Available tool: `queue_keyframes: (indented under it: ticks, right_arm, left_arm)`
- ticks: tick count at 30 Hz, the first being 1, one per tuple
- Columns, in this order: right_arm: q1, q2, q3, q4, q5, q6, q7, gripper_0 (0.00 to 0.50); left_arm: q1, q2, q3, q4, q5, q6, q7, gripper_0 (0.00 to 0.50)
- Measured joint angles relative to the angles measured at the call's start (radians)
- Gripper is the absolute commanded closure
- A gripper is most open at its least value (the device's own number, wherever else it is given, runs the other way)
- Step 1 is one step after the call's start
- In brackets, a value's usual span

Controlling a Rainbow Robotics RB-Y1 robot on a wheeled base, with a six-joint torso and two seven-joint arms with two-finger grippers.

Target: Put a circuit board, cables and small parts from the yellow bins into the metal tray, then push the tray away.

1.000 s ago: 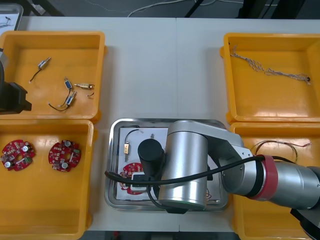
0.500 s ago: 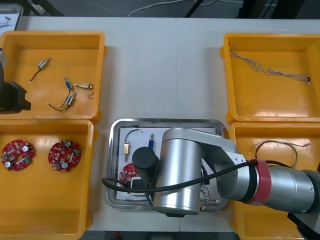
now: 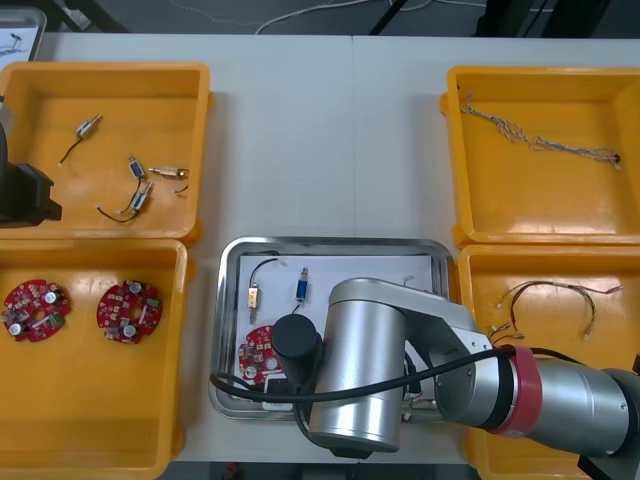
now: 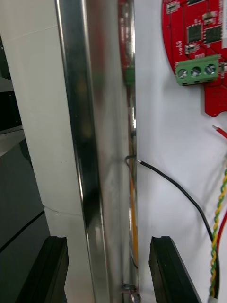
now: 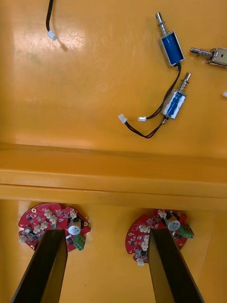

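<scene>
The right gripper [image 4: 108,251] stands open and empty, astride the near rim of the metal tray [image 3: 330,243]. The rim runs lengthwise between its fingers, and the loaded tray lies beyond. The left gripper [image 5: 105,236] hangs open over the left yellow bins [image 3: 200,150].

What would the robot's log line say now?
right end effector: open, astride metal tray rim | left end effector: open, parked over yellow bins | tray: circuit board inside

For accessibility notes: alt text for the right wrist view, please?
The open right end effector straddles the shiny rim of the metal tray: one finger outside, one over the white inside. Past the inner finger lie a red circuit board with a green connector, a black cable and a red and yellow cable.
</scene>
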Motion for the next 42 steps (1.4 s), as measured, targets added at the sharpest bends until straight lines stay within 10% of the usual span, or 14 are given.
queue_keyframes:
  ticks: [42]
  right_arm:
    - [0.104,0.014,0.0,0.001,0.129,-0.057,0.009,0.0]
  left_arm:
    - [0.0,0.0,0.0,0.0,0.0,0.0,0.0,0.0]
